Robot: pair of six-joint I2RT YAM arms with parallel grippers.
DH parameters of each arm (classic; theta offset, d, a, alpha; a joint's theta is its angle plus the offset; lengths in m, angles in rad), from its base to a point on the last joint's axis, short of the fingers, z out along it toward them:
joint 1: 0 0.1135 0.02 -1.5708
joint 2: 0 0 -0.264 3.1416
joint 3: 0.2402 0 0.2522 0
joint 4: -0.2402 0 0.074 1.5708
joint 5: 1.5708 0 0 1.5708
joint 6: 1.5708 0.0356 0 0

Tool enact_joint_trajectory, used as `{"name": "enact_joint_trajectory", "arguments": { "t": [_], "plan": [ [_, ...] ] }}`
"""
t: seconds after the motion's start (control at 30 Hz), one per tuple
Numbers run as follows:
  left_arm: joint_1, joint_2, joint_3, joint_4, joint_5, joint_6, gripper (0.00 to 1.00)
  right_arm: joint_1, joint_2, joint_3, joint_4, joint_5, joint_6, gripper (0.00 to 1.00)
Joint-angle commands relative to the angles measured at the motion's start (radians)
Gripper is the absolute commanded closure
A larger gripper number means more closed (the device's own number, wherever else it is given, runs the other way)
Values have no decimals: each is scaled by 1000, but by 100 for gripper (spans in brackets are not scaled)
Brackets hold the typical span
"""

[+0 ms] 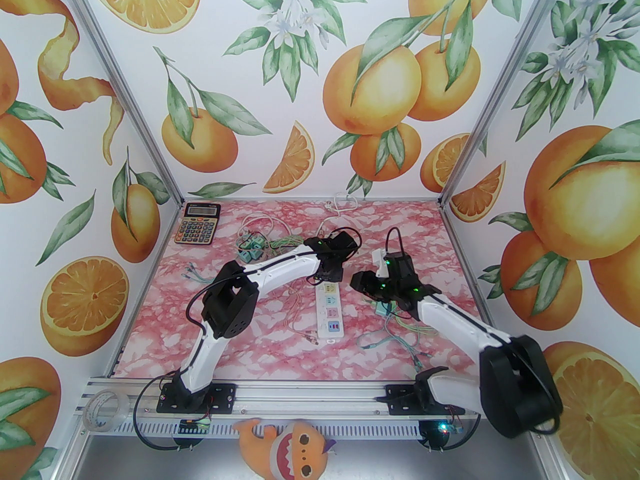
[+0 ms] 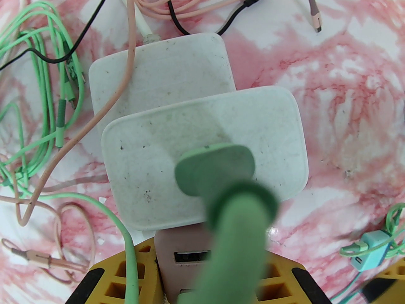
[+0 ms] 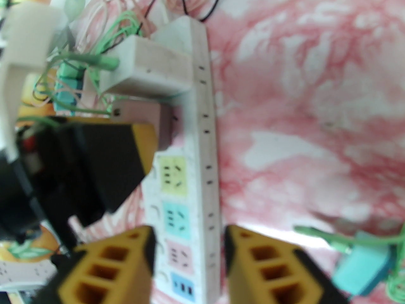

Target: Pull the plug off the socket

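Now left hand point(image 2: 211, 266) grips one of two plugs point(image 2: 167, 241).

The top camera sits high behind the arm bases point(image 1: 197, 393), which line the bottom of its frame, and looks down and forward over the pink marbled table point(image 1: 280, 338) to the back wall point(image 1: 320, 93). The left wrist camera hangs very close over the white power strip point(image 2: 177, 71), facing almost straight down. The right wrist camera looks along that same strip from its near end. The strip also lies at the top view's centre.
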Motion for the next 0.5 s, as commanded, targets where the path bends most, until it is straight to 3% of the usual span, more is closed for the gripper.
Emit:
{"name": "enact_joint_trajectory", "arguments": {
  "t": [0.0, 0.17, 0.47],
  "plan": [
    [13, -14, -22, -33, 17, 29, 72, 8, 76, -8, 142, -61, 47, 63],
    [12, -14, -23, -31, 34, 23, 72, 23, 203, 25, 203, -82, 58, 69],
    [13, -14, -23, -27, 53, 11, 72, 40, 314, 69, 257, -119, 71, 67]
  ]
}}
